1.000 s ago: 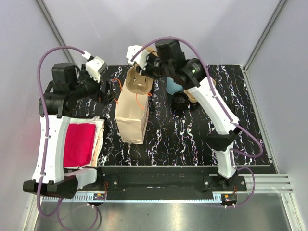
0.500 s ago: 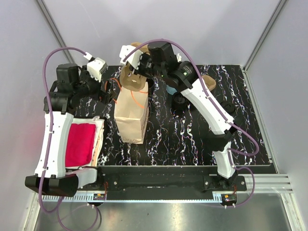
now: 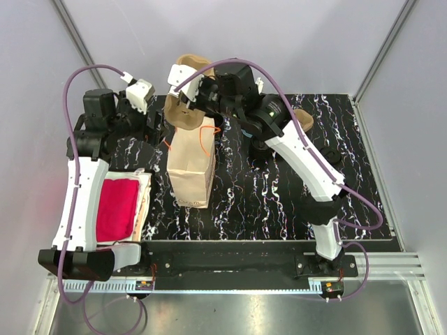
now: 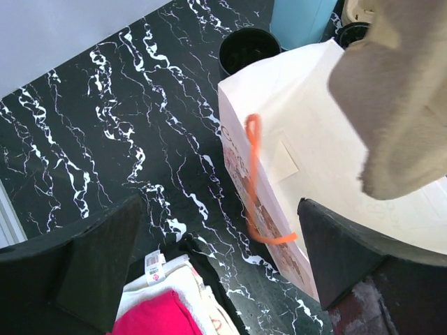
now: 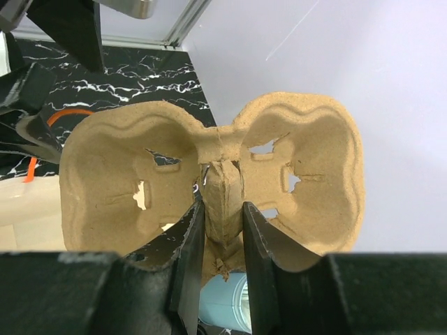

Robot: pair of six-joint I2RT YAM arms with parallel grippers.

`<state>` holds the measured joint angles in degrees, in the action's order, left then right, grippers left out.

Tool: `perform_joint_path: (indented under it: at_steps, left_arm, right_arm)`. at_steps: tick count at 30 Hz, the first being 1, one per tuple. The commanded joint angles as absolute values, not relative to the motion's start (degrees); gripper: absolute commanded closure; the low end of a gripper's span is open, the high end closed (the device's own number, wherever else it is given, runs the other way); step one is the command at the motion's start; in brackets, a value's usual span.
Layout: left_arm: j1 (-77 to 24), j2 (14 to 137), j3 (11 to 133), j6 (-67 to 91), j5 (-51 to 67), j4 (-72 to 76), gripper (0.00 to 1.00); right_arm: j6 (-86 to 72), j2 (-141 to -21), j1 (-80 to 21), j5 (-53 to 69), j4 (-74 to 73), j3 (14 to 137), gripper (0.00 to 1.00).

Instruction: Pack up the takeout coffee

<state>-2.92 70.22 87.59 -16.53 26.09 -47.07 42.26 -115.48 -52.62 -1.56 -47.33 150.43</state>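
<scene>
The right gripper (image 5: 220, 209) was squeezed tight on the middle ridge of a brown cup carrier (image 5: 126, 188), holding it up above the far end of the paper bag (image 3: 192, 164). The left gripper (image 4: 218, 209) was wide open and held nothing, just beside the bag's left side. The takeout coffee (image 3: 257, 149) sat on the table (image 3: 279, 202) to the right of the bag, down below the right arm (image 3: 300, 150) and apart from both sets of jaws. It seemed to stand straight up, its long way pointing up and down. The right arm was nearer to it, but that hand was full, and the bag stood between the cup and the left gripper. From above, the arm hid most of the coffee. The left wrist view showed the lidless black cup (image 4: 249, 49) and the light-blue cup (image 4: 304, 17) behind the bag. Only the right wrist view showed the pinch on the carrier up close.
</scene>
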Motion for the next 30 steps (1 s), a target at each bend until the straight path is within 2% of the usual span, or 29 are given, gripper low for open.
perform_joint_path:
  at_steps: [1, 8, 12, 19, 24, 30]
  left_arm:
    - [-2.2, 70.4, 86.9, -15.1, 25.4, -43.0, 0.01]
    - [-1.5, 70.3, 85.2, -14.2, 25.1, -41.1, 0.02]
    - [-1.2, 70.1, 84.1, -14.3, 25.8, -40.3, 0.06]
    - [-0.9, 70.0, 82.4, -14.6, 26.5, -39.1, 0.17]
    - [-0.9, 70.7, 82.1, -14.6, 26.8, -38.8, 0.33]
    - [-0.8, 71.0, 81.7, -14.3, 26.8, -38.5, 0.45]
  right_arm:
    - [41.0, -112.1, -52.9, -3.4, -42.3, 146.4, 0.68]
    - [38.1, -111.4, -52.9, -1.3, -41.8, 134.9, 0.69]
    - [36.8, -110.5, -53.1, -0.4, -42.3, 131.7, 0.70]
    - [36.5, -108.8, -53.9, -0.5, -43.2, 129.2, 0.70]
    - [36.6, -109.9, -55.4, -0.5, -50.3, 132.5, 0.71]
    - [35.6, -108.2, -56.4, -1.2, -53.5, 131.3, 0.71]
